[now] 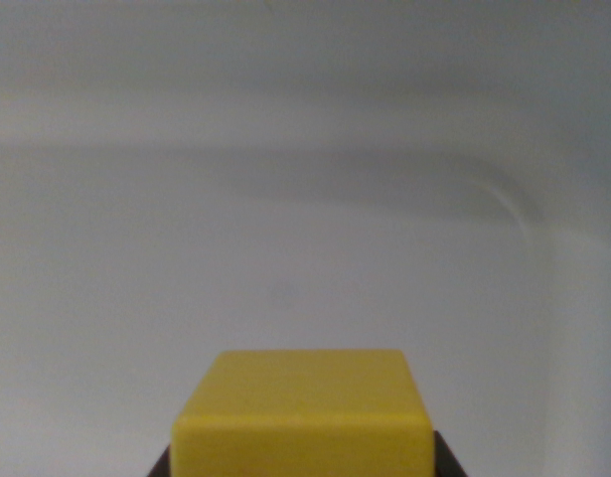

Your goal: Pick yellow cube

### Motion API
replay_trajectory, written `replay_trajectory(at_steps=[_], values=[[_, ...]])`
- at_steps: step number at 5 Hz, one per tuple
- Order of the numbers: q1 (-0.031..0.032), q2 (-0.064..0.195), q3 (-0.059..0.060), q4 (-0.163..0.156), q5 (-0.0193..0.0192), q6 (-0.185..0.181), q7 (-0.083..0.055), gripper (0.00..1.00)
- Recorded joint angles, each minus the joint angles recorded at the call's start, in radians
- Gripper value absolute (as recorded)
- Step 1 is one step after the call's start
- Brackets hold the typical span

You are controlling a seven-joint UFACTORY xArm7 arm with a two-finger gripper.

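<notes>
One yellow cube (303, 412) sits wedged between two dark claw (303, 465) tips, gripped.

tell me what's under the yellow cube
Dark parts peek out beside the yellow cube at its lower corners, possibly the jaws. What lies directly beneath it is hidden by the cube and the frame edge.

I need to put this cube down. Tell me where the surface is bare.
The white surface is bare above and on both sides of the yellow cube. Only the bottom centre is taken, by the cube and dark parts, probably the claw, at its lower corners.
</notes>
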State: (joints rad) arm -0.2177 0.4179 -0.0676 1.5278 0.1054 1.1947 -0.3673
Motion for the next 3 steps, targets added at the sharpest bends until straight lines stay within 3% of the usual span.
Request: replay_trajectory(at_steps=[1, 2, 3], values=[[0.0, 0.0, 0.0, 0.0, 0.0, 0.0, 0.0, 1.0], [0.0, -0.016, -0.001, 0.032, -0.0028, 0.047, 0.004, 1.0], [0.0, -0.016, -0.001, 0.032, -0.0028, 0.047, 0.004, 1.0]])
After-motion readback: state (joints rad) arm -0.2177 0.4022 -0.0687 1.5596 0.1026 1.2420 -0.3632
